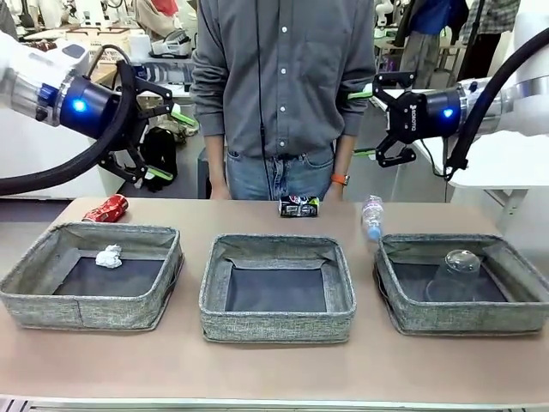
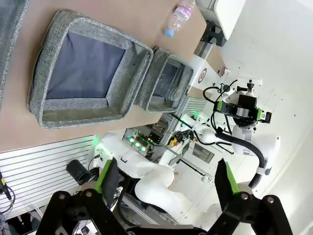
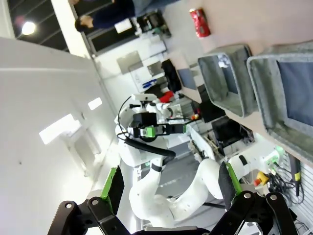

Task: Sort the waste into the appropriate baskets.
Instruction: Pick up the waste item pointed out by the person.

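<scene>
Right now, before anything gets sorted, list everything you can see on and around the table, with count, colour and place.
baskets: three, grey woven fabric, in a row across the table
paper ball: one, white, crumpled, inside the left basket
plastic cup: one, clear, inside the right basket
red can: one, red, lying behind the left basket
printed can: one, dark, lying at the far edge in front of the person
water bottle: one, clear with blue cap, lying behind the right basket
person: one, grey shirt and jeans, standing at the far side
left end effector: one, black with green pads, open, raised
right end effector: one, black with green pads, open, raised
</scene>
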Action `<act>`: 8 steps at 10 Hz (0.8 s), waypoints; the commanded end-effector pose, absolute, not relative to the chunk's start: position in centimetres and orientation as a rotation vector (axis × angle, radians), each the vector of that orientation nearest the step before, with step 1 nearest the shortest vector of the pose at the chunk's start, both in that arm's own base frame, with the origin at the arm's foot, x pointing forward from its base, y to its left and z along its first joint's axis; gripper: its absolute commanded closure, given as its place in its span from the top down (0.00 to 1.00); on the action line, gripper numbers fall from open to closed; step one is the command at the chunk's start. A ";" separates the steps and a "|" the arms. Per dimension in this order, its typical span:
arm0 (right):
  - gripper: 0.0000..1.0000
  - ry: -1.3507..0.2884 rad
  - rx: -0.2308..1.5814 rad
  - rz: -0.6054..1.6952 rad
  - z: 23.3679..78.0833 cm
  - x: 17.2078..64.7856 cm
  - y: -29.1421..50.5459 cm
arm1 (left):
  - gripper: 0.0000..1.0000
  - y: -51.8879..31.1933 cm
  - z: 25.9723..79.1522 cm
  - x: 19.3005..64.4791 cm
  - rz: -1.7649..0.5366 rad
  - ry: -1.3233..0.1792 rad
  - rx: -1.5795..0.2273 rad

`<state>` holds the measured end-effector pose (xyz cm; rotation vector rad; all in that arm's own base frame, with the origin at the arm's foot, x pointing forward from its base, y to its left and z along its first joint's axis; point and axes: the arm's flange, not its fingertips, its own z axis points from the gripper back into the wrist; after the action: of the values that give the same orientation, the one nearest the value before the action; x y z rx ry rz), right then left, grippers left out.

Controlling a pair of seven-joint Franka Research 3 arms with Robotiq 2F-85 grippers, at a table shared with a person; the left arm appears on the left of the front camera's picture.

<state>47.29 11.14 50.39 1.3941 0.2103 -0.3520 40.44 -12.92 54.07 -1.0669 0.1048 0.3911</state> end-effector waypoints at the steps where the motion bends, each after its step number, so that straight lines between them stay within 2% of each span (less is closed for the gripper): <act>1: 1.00 0.224 1.377 -0.349 51.0 47.5 10.9 | 1.00 -12.8 54.4 40.6 0.394 0.117 -1.057; 8: 1.00 0.224 1.377 -0.349 51.0 47.5 10.9 | 1.00 -12.8 54.4 40.6 0.394 0.117 -1.057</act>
<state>47.29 11.14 50.39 1.3941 0.2103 -0.3520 40.45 -12.92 54.06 -1.0668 0.1051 0.3914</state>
